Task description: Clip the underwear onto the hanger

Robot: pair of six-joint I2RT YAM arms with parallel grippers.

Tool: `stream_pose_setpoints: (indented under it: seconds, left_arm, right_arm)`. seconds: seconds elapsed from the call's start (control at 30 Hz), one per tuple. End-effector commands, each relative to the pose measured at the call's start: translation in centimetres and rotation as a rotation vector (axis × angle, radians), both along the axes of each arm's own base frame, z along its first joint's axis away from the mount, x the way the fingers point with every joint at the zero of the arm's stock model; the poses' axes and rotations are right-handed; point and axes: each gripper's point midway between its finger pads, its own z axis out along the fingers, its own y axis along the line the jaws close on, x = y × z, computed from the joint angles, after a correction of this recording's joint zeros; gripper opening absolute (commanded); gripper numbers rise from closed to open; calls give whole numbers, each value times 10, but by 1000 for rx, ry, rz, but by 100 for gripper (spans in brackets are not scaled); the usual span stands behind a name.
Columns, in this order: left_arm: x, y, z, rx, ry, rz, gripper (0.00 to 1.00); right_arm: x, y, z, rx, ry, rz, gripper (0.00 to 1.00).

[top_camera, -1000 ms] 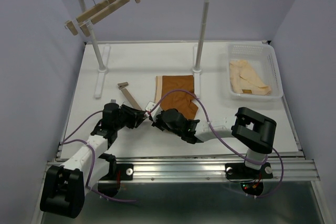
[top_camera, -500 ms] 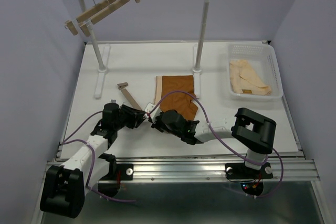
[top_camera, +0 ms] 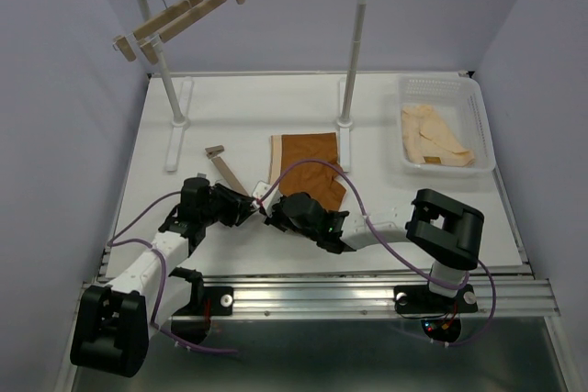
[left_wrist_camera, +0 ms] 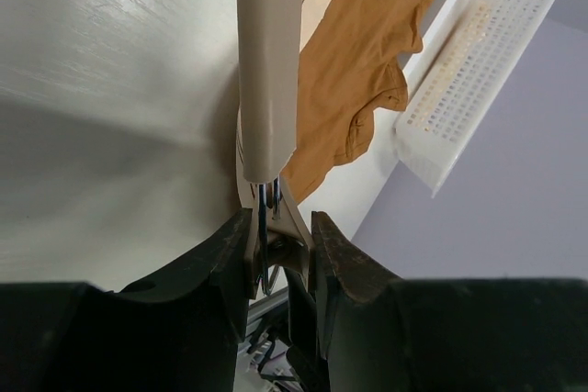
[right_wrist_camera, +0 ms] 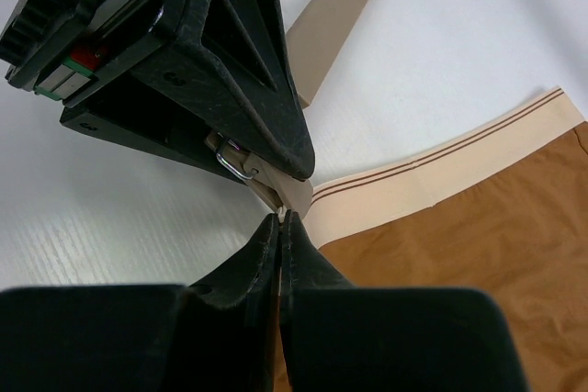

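My left gripper (left_wrist_camera: 280, 238) clamps the near wooden clip (left_wrist_camera: 292, 227) of the slim light-wood bar hanger (left_wrist_camera: 266, 61). My right gripper (right_wrist_camera: 278, 227) is pinched shut on the waistband corner of the rust-brown fabric underwear (right_wrist_camera: 441, 254) — right at that clip's mouth. Beyond, the garment lies flat on the white table (top_camera: 230, 107). First corner underway, I judge — far clip (top_camera: 215, 150) unused.

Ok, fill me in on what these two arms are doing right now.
The left claw is clamped on the wooden clip at the near end of the hanger, which is held up off the table. The right claw is shut, apparently pinching a corner of the waistband of the rust-brown underwear right at that clip. The rest of the garment lies flat. Whether the clip has caught the fabric cannot be told.
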Motion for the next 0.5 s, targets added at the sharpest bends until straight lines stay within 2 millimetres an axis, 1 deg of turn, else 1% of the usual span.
stream_pose_setpoints:
  seconds: [0.0,0.2,0.23,0.37,0.43,0.47]
  left_arm:
    - [-8,-1,-7,19,56,-25,0]
    - [-8,-1,-9,15,63,-27,0]
    - [-10,-2,-10,16,69,-32,0]
    - [-13,-3,-14,14,92,-43,0]
    - [-12,-4,-13,13,94,-47,0]
    - [-12,-4,-14,14,96,-50,0]
  right_arm:
    - [-3,13,40,94,-56,22,1]
    - [0,14,43,97,-73,12,1]
    - [-2,14,43,94,-81,9,1]
    - [0,14,44,86,-97,4,1]
    - [0,15,44,81,-104,12,1]
    - [-4,17,43,76,-108,23,1]
